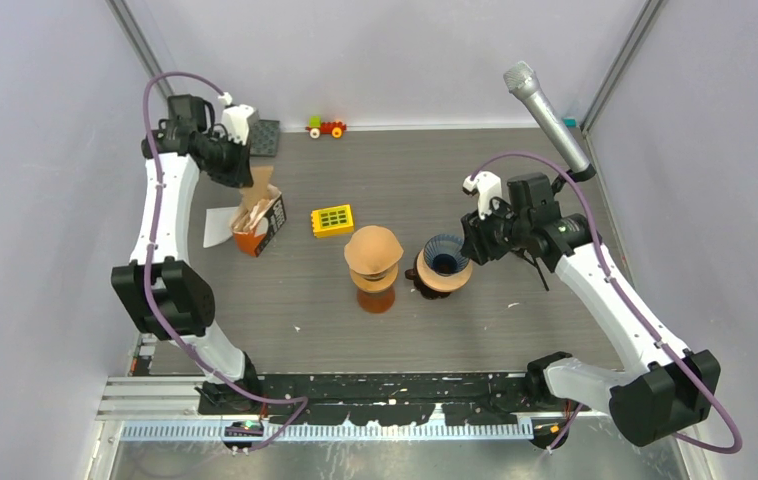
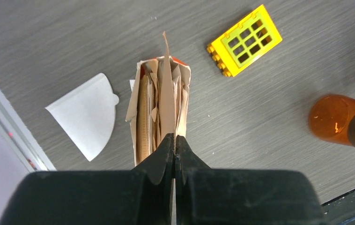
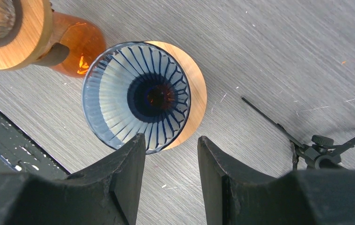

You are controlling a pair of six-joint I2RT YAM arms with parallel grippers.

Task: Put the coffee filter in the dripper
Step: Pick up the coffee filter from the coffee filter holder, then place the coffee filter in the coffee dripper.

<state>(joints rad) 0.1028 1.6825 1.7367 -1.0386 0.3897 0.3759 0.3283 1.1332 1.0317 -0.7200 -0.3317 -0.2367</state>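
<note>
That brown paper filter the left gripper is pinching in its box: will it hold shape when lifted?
Probably floppy: the brown paper coffee filter looks thin and creased. Likely very light for the left gripper. Neighbouring filters packed tightly in the orange box may drag out too.

Grey tbl (image 1: 515, 320), filter box (image 1: 267, 222), loose filter (image 2: 87, 115), yellow blk (image 1: 333, 219), dripper (image 3: 138, 93)

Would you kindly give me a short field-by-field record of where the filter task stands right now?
left hand: shut on a brown coffee filter standing in the filter box
right hand: open, holding nothing, next to the dripper
dripper: blue, ribbed, empty, on a wooden ring
white filter: lying flat beside the box
</note>
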